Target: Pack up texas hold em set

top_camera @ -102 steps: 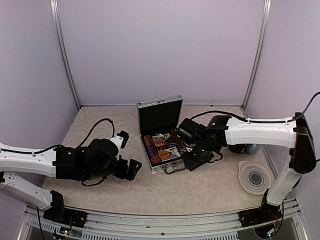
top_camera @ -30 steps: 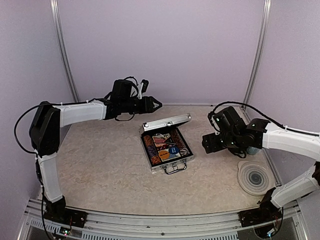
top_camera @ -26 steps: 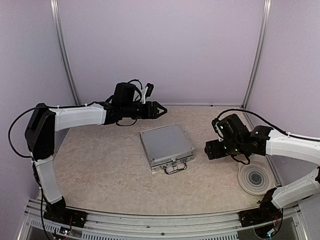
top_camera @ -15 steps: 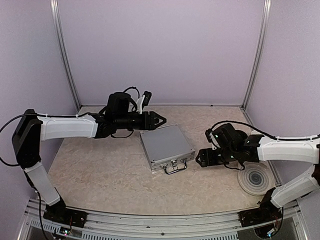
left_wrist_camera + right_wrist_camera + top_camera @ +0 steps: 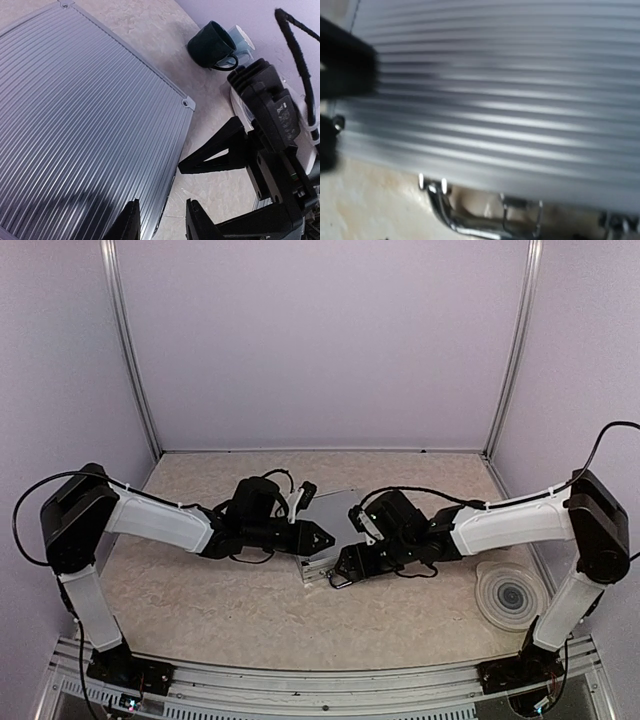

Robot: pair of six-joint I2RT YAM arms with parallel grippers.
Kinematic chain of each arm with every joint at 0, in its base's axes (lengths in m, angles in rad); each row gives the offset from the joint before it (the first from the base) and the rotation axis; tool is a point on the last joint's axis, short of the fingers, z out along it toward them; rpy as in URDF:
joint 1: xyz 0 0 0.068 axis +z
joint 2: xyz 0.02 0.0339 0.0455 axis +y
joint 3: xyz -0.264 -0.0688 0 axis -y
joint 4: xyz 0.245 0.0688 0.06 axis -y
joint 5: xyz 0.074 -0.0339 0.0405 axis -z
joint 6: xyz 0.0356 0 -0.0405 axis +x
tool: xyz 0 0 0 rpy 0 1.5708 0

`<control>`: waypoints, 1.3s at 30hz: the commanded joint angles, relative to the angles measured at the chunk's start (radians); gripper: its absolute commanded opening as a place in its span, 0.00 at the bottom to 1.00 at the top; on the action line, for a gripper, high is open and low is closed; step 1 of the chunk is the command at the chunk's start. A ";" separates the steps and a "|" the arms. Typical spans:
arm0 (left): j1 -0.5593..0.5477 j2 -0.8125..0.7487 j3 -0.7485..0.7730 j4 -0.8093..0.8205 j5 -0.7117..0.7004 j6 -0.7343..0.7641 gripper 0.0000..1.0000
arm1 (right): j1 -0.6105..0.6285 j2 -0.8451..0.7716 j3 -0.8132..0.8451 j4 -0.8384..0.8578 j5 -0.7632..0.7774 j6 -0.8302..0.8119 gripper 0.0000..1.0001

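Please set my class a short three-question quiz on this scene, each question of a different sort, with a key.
1. True or false: the silver case lies with its lid open.
2. Where is the round grey coaster? A: on the case's lid. B: on the table, at the right side. C: leaning against the back wall.
3. Short answer: in the left wrist view, what colour is the second mug next to the dark mug?

Key: 1 false, the lid is closed. 2 B. 3 pale blue.
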 commanded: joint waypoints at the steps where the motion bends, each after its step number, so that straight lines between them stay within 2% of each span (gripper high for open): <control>1: -0.003 0.053 -0.021 0.063 0.024 -0.008 0.31 | 0.011 0.067 0.035 0.049 -0.035 -0.004 0.77; 5: 0.002 0.081 -0.052 0.105 0.041 -0.026 0.27 | 0.013 0.131 0.069 0.045 -0.042 -0.012 0.77; 11: 0.022 0.087 -0.091 0.145 0.077 -0.048 0.20 | 0.014 0.137 0.066 0.048 -0.026 -0.011 0.77; 21: 0.022 0.099 -0.104 0.167 0.093 -0.063 0.19 | 0.014 0.160 0.042 0.149 -0.146 -0.018 0.78; 31: 0.030 0.072 -0.112 0.154 0.085 -0.055 0.19 | -0.003 0.065 0.014 0.224 -0.186 -0.008 0.78; 39: 0.032 0.065 -0.121 0.154 0.087 -0.055 0.19 | -0.010 -0.011 0.001 0.209 -0.160 -0.008 0.78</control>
